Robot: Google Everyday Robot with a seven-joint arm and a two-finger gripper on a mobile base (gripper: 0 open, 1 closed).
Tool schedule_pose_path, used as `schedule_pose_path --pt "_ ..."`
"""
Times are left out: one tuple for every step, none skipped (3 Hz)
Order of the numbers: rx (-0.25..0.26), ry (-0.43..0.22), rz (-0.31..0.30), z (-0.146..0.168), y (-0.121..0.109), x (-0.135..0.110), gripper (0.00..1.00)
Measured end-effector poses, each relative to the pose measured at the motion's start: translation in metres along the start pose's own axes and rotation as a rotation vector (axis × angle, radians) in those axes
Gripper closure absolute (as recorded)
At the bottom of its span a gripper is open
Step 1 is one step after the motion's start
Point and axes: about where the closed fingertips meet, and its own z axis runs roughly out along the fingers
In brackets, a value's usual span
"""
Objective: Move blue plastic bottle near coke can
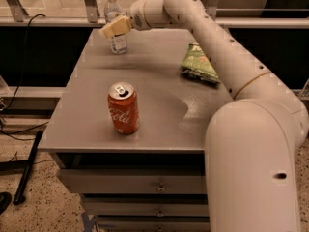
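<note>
The blue plastic bottle [119,44], clear with a white cap, stands upright at the table's far left corner. The coke can [124,109], red with a silver top, stands upright near the front left of the table, well apart from the bottle. My gripper [115,28] reaches in from the right at the end of the white arm. It lies across the bottle's middle and hides the label. Whether it touches the bottle is unclear.
A green chip bag [199,65] lies at the far right of the grey table [159,100]. My white arm covers the right side of the view. Drawers [145,182] sit under the tabletop. A black cable [24,37] hangs at left.
</note>
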Motion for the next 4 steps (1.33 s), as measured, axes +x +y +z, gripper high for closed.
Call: schedule_pose_path --pt "-0.019 0.004 0.051 0.019 0.003 0.004 0.18" --pt "-0.026 -0.004 0.090 0.030 0.003 0.005 0.41" --pt "-0.025 -0.020 0.117 0.032 0.002 0.004 0.64" --pt "-0.043 -0.045 0.131 0.020 0.001 -0.004 0.87"
